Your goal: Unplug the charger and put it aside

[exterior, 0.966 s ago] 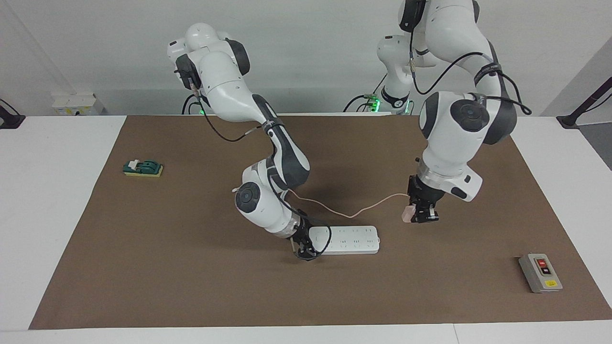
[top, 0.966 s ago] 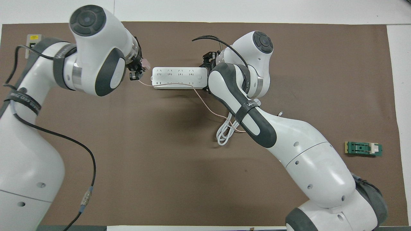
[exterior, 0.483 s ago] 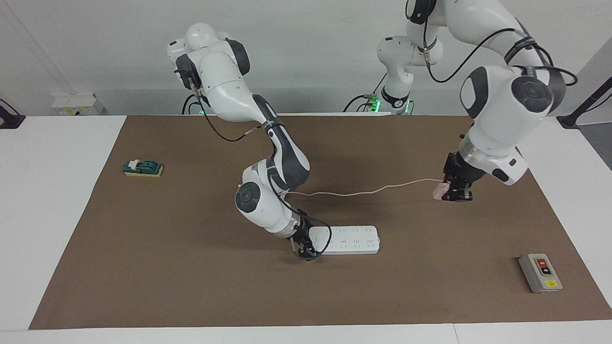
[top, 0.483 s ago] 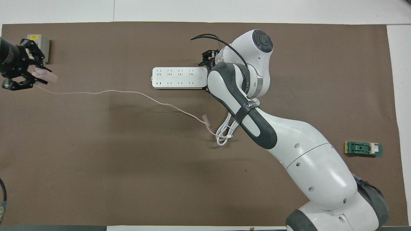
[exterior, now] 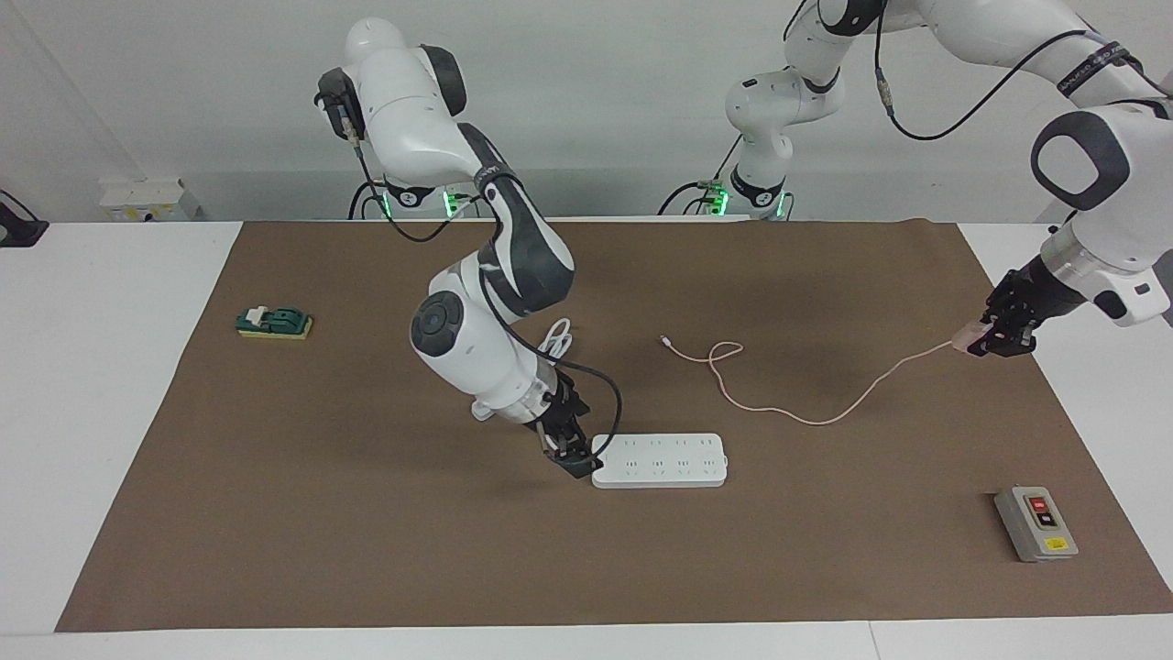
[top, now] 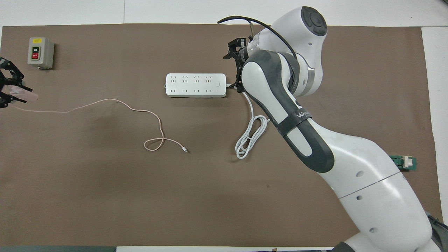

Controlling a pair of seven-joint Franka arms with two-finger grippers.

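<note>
The pale-pink charger (exterior: 967,341) is unplugged and held in my left gripper (exterior: 997,343), which is shut on it above the mat's edge at the left arm's end of the table. It also shows in the overhead view (top: 25,96), with the left gripper (top: 9,89) at the frame's border. Its thin pink cable (exterior: 806,422) trails over the mat, ending in a small loop (top: 154,145). The white power strip (exterior: 660,460) lies flat (top: 195,85). My right gripper (exterior: 570,456) is open just beside the strip's end (top: 236,67).
The strip's thick white cord (top: 250,138) lies coiled nearer to the robots than the strip. A grey switch box (exterior: 1035,524) stands near the mat's corner (top: 39,52). A small green block (exterior: 273,323) sits toward the right arm's end.
My left gripper carried the charger farther toward the left arm's end, dragging the cable clear of the white cord. My right gripper rose beside the strip's end.
</note>
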